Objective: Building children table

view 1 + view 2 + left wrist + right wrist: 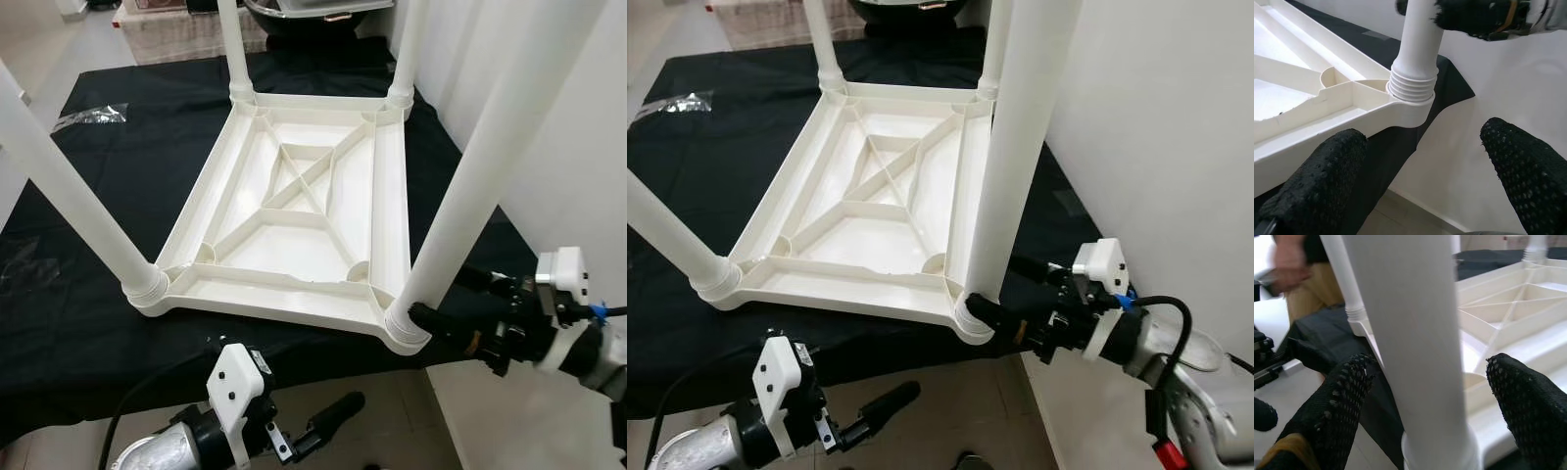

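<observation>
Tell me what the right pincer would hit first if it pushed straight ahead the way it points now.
The white table leg: it already stands between the right pincer fingers, just above the corner socket of the upturned tabletop. The fingers look open around it; contact is unclear.

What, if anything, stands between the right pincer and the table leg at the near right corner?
Nothing visible: the right pincer already straddles that leg just above its socket, a black finger on each side and a gap beside the right one. The left pincer hangs open below the table edge.
</observation>
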You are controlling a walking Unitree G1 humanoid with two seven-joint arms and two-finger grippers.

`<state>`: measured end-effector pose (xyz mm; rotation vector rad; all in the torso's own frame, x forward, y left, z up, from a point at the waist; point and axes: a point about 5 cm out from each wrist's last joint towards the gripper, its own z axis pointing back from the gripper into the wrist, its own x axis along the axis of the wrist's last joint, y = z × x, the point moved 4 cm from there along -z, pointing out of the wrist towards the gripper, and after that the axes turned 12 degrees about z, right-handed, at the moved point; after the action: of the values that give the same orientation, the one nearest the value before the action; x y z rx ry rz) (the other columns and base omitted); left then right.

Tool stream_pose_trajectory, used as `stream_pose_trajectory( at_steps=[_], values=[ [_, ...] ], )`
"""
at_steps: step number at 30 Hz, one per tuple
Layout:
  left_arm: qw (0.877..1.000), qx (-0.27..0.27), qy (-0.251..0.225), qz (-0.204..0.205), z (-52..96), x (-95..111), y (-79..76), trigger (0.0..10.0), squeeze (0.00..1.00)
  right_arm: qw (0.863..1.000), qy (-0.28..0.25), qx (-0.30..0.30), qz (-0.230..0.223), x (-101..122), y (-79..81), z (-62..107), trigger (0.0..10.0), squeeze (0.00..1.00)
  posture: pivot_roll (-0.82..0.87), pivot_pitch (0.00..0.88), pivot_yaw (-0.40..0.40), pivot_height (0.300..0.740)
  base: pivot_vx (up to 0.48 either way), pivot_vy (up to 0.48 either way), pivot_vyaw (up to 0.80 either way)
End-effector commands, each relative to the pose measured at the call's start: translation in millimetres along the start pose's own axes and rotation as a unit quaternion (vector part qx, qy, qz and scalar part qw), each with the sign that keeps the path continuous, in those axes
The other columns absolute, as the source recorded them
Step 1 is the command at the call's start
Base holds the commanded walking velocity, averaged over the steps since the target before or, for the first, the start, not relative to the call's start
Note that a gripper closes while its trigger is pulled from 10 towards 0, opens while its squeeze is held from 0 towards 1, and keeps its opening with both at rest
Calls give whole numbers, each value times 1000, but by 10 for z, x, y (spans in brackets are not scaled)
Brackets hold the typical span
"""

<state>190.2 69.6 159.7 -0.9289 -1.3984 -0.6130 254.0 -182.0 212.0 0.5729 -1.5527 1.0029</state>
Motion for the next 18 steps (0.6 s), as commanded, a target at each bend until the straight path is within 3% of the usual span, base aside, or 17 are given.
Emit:
stream_pose_trajectory(
  at_steps=[1,5,6,7,8,18],
  values=[
    [1000,-1,12,-3,37,-35,-21,10000,0,1000,5,12,-4,-52,44,-51,10000,0,-32,222,8,740,0,0,0],
    [1000,0,12,-3,38,-41,-46,10000,0,1000,-4,24,-8,-56,53,-125,10000,0,-26,224,9,740,0,0,0],
    [1000,0,12,-3,38,-41,-50,10000,0,1000,-4,26,-8,-66,38,-125,4706,0,-25,224,9,740,0,0,0],
    [1000,0,12,-3,37,-40,-54,10000,0,1000,-4,27,-8,-72,27,-120,4706,0,-24,224,10,740,0,0,0],
    [1000,0,12,-3,37,-38,-54,10000,0,1000,-3,27,-7,-73,-10,-103,0,0,-24,224,10,740,0,0,0],
    [1000,-4,12,-7,14,-16,-63,10000,0,999,23,29,11,-98,-83,-68,0,0,-29,227,5,740,0,0,0]
  ],
)
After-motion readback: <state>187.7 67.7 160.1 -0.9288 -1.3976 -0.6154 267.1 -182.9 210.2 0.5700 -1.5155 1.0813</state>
